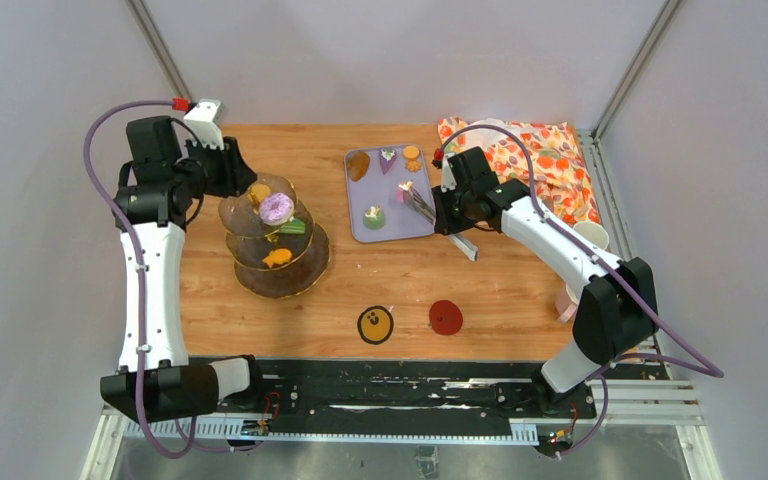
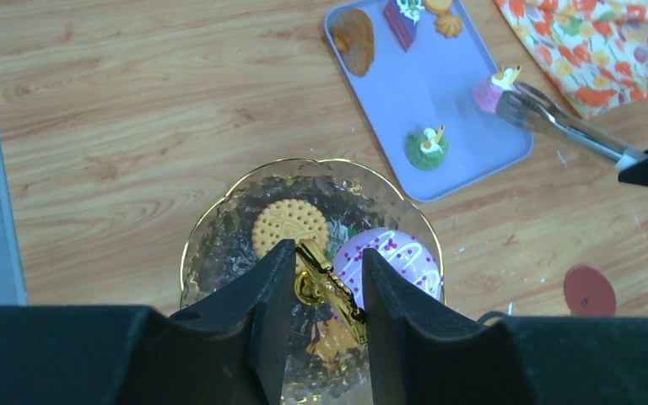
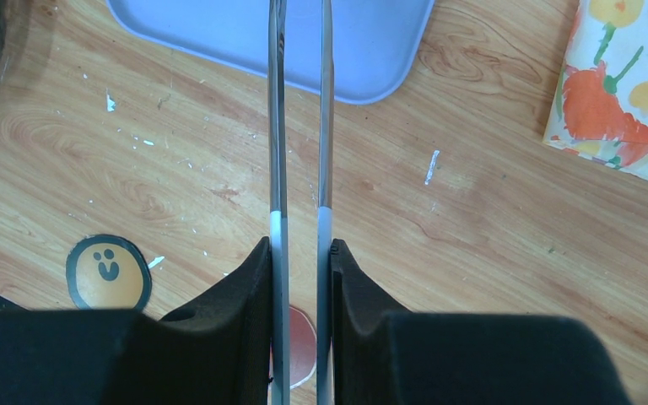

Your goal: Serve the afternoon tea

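Afternoon tea stands at the left of the wooden table [image 1: 520,290]: a three-tier stand [image 1: 278,262] of clear bumpy glass with gold rims, carrying a purple sprinkled donut [image 2: 392,257] and a round patterned biscuit [image 2: 288,224]. The left gripper [image 2: 327,251] is half open, its black fingers on both sides of the thin gold handle [image 2: 329,291]; I cannot tell whether they press it. The right gripper [image 3: 300,246] is closed on the metal tongs [image 3: 277,126], whose tips are at a pink cake [image 2: 489,93] on the lilac tray [image 2: 464,126].

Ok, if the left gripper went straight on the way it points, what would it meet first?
The gold handle sits between the fingers of the left gripper, so the tips would probably meet the top glass tier first, between the biscuit and purple donut. Depth is unclear.
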Robot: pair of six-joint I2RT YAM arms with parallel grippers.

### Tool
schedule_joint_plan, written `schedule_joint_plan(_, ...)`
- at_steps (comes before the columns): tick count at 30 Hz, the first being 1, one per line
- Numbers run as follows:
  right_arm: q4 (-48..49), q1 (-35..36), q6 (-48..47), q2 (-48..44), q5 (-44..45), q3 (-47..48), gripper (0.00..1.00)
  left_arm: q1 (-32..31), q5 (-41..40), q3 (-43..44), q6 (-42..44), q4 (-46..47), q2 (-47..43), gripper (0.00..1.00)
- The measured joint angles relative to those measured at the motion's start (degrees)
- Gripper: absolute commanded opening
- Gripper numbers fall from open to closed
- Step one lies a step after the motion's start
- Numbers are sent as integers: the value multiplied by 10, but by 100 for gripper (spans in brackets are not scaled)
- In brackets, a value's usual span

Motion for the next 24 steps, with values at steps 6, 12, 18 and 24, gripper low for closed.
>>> schedule_joint_plan(6,0,0,0,0,-4,0,1,0,-46,-33,-79,47,-25,29)
schedule_joint_plan(12,0,0,0,0,-8,0,1,0,-102,-42,-122,60,-57,46)
schedule_joint_plan(18,0,0,0,0,-11,0,1,0,-118,-41,-143,63,-63,56)
schedule_joint_plan(24,0,0,0,0,-11,0,1,-3,-118,-41,-146,55,-63,62)
